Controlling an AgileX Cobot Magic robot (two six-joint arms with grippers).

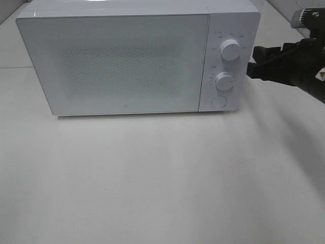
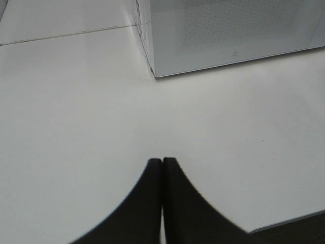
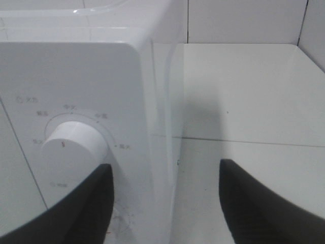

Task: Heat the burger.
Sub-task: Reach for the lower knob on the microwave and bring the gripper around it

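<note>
The burger is not in view; the white microwave (image 1: 127, 61) stands with its door shut and the speckled window shows nothing inside. My right gripper (image 1: 252, 61) hovers just right of the microwave's control panel, level with the two white dials (image 1: 230, 51) (image 1: 224, 80). In the right wrist view its jaws (image 3: 163, 163) stand open and empty, one finger (image 3: 86, 203) in front of a dial (image 3: 71, 152), the other finger (image 3: 254, 203) past the microwave's side. My left gripper (image 2: 162, 161) is shut on nothing, high over the table, well back from the microwave.
A round button (image 1: 219, 101) sits below the dials. The white tabletop (image 1: 152, 178) spreads in front of the microwave. A tiled wall (image 3: 244, 20) rises behind it, and a table edge (image 2: 289, 223) shows in the left wrist view.
</note>
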